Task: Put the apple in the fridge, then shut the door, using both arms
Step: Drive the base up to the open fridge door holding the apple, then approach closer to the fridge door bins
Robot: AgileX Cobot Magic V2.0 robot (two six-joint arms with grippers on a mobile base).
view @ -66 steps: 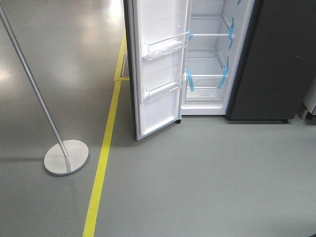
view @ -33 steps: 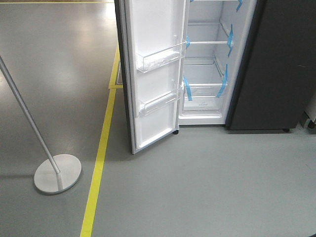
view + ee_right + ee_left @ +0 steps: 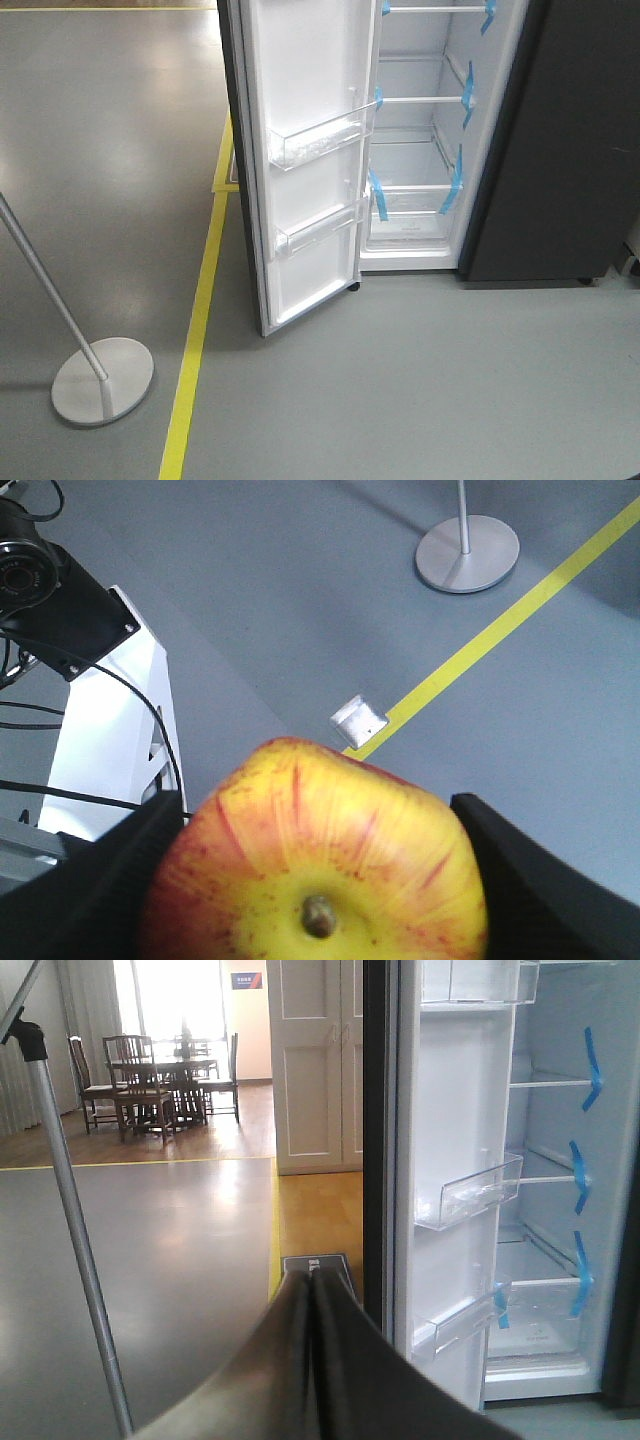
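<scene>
Red-streaked yellow apple (image 3: 315, 860) — dark grey fridge (image 3: 560, 150), white inside, blue tape (image 3: 466, 90).

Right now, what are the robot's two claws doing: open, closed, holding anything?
Left gripper: shut, fingers pressed together with nothing between them.
Right gripper: shut on the apple.

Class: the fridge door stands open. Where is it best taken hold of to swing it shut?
Probably the free vertical edge of the door, approached from its dark outer side: it stands farthest from the hinge, and the inner face carries protruding clear bins.
</scene>
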